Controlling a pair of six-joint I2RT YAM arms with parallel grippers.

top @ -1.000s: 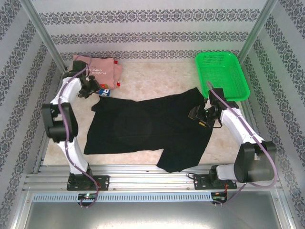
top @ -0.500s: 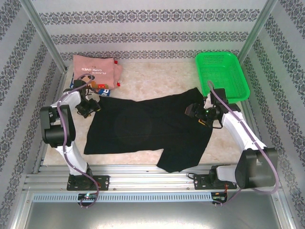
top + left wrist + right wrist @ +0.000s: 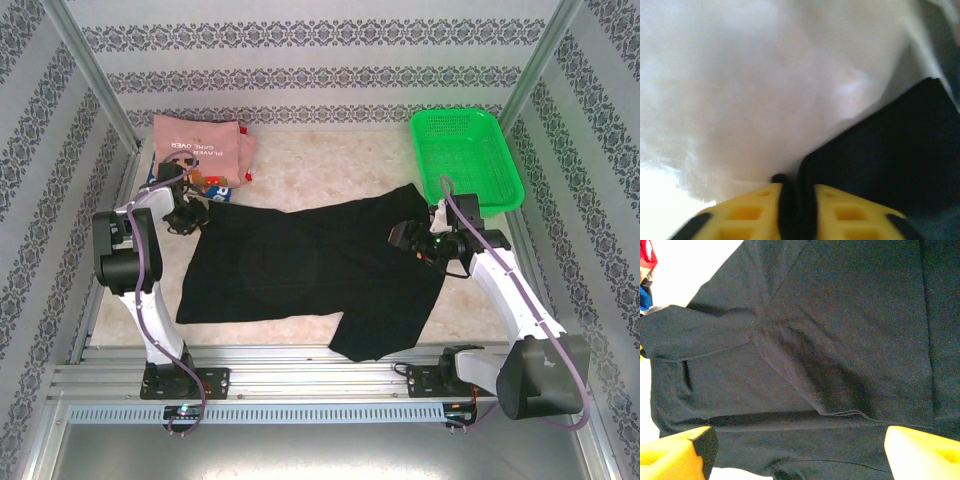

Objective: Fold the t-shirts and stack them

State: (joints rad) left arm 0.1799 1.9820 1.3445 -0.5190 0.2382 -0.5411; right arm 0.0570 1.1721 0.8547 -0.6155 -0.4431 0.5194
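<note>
The large black t-shirt (image 3: 320, 270) lies spread across the middle of the table. My left gripper (image 3: 190, 217) is at its back left corner. In the left wrist view the yellow fingers (image 3: 747, 212) are shut on a pinched fold of the black cloth (image 3: 795, 205). My right gripper (image 3: 403, 238) hovers over the shirt's right side, near a sleeve. It is open, with the black fabric (image 3: 830, 340) lying flat and wrinkled under the wide-apart fingertips (image 3: 677, 452). A folded dusty-pink t-shirt (image 3: 200, 150) sits at the back left, with a bit of the blue-and-white printed one (image 3: 222, 192) beside it.
A green mesh basket (image 3: 466, 160) stands at the back right corner. Patterned walls and metal posts close in the table on three sides. Bare white tabletop (image 3: 330, 165) shows between the pink shirt and the basket.
My left gripper came down from beside the pink shirt to the black shirt's corner and shut on the cloth. My right gripper opened wider and shifted slightly left over the shirt.
</note>
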